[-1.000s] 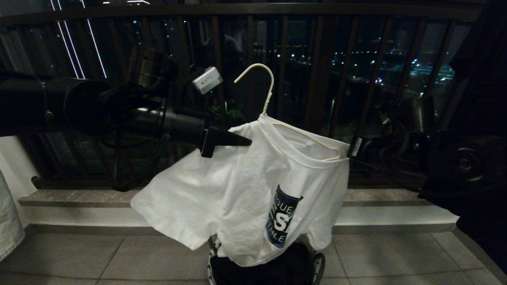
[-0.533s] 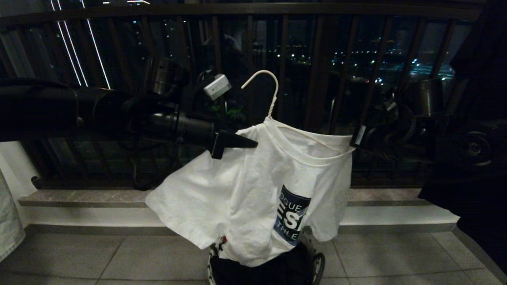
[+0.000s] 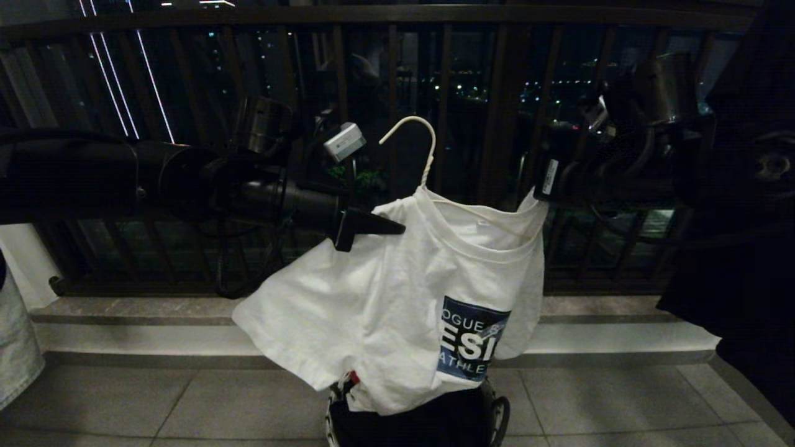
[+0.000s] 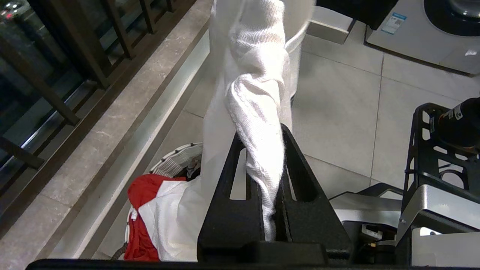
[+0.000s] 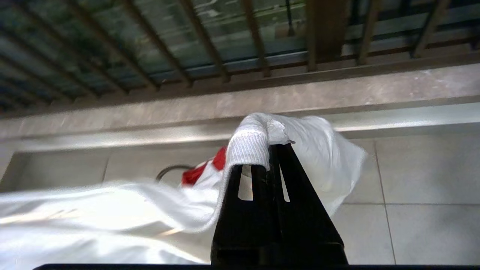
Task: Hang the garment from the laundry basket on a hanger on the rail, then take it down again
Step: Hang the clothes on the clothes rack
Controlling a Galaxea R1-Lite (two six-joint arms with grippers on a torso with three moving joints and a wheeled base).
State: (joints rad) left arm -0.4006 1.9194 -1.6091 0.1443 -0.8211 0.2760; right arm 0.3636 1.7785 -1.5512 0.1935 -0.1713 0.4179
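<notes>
The garment (image 3: 385, 292), a white T-shirt with a blue chest graphic, hangs in the air between both grippers. The thin white hanger (image 3: 424, 149) sits inside its neck opening with the hook pointing up and touching nothing. My left gripper (image 3: 397, 227) is shut on the left shoulder fabric (image 4: 258, 112). My right gripper (image 3: 539, 197) is shut on the ribbed collar (image 5: 245, 144) at the right, held higher than the left. The hem drapes into the laundry basket (image 3: 499, 415) below, whose woven rim (image 4: 180, 159) shows beside a red cloth (image 4: 144, 187). The rail is out of view.
A dark balcony railing (image 3: 497, 93) with vertical bars stands right behind the shirt, above a stone ledge (image 3: 124, 310). A pale cloth (image 3: 15, 347) hangs at the left edge. A dark shape (image 3: 745, 267) fills the right side. A washing machine (image 4: 423, 33) stands on the tiled floor.
My right gripper has risen, lifting the right side of the collar. My left gripper has shifted a little to the right. The shirt's graphic has swung right and spread out.
</notes>
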